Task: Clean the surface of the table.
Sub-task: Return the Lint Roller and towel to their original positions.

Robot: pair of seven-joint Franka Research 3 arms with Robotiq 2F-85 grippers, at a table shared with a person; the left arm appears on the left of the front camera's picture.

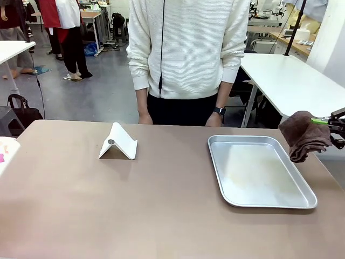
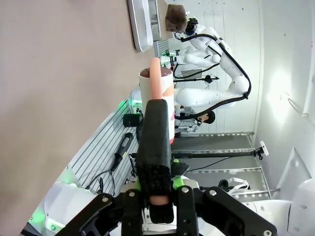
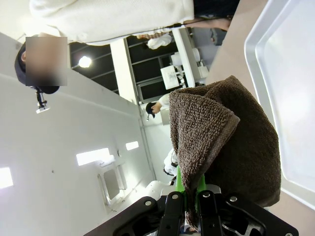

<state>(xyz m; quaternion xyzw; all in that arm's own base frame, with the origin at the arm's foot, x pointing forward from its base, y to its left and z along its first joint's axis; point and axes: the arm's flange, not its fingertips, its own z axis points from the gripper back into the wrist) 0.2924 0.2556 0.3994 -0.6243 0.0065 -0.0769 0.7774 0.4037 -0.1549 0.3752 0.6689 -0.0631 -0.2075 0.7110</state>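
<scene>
The taupe-brown table [image 1: 161, 216] stretches wide in the front view. At its right edge, my right gripper [image 1: 330, 122] is shut on a dark brown cloth [image 1: 304, 135], which hangs well above the table beside the tray. From the right wrist the cloth [image 3: 231, 147] drapes from between my gripper [image 3: 189, 199] fingers. My left gripper [image 2: 157, 191] is shut on the pink handle of a white and pink mug, off the table's edge [image 2: 59, 73]. A white and pink shape [image 1: 4, 152] shows at the table's left edge.
A shallow silver tray [image 1: 259, 172] lies on the right half of the table. A white folded stand [image 1: 117, 142] sits left of the middle. A person in a white sweater [image 1: 188, 48] stands at the far edge with hands down.
</scene>
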